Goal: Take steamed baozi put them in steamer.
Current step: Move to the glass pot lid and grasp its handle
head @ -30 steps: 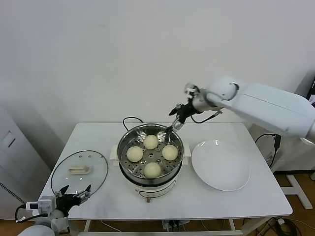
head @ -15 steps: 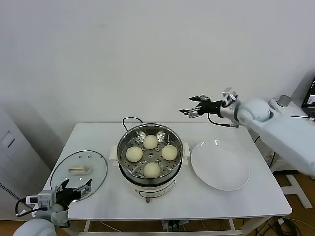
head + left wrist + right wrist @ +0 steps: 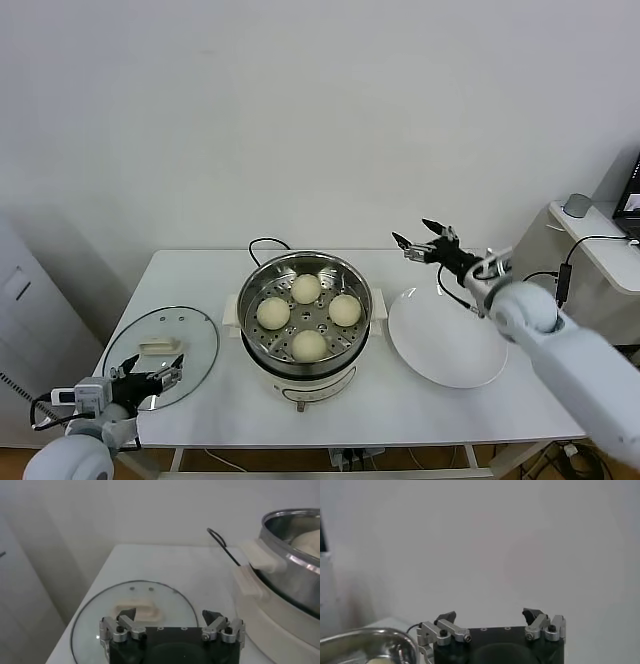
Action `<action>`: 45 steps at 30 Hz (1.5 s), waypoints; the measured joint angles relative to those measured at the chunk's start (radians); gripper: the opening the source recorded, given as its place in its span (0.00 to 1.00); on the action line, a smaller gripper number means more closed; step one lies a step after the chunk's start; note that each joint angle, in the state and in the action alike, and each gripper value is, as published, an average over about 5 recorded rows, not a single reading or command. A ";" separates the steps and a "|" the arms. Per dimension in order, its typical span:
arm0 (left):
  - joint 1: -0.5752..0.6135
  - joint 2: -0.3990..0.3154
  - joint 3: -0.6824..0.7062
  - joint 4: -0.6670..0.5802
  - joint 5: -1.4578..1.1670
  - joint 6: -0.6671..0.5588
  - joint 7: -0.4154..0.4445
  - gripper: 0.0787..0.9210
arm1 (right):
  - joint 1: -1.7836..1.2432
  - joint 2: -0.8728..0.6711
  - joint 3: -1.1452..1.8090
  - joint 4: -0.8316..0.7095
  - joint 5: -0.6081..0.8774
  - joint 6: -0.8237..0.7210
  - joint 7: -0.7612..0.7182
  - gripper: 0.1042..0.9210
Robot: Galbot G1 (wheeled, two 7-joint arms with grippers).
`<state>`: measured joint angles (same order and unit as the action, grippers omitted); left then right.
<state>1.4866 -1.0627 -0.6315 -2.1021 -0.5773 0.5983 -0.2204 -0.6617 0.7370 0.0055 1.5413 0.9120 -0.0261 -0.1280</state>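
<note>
Four buns, one steamer, one lid, one plate, one desk, two hands.

There are four steamed baozi: one toward the back [image 3: 306,288], one on the left [image 3: 273,313], one on the right [image 3: 345,310] and one at the front [image 3: 309,345]. All four sit in the one steamer [image 3: 262,278], a single steel basket on a single white base. One round glass lid [image 3: 200,345] and one flat white plate [image 3: 450,340] lie on the one white desk [image 3: 420,415]. One black cable [image 3: 262,243] trails behind the steamer. Two hands show, the left hand [image 3: 150,380] and the right hand [image 3: 425,240], each with two fingers spread apart.
</note>
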 measured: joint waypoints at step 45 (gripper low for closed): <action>-0.076 0.010 0.035 0.421 1.444 -0.611 0.147 0.88 | -0.500 0.354 0.455 0.004 -0.345 0.147 0.098 0.88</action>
<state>1.4103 -1.0525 -0.5967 -1.6806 0.8664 -0.0126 -0.0738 -1.1616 1.0915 0.4606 1.5457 0.5672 0.1209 -0.0304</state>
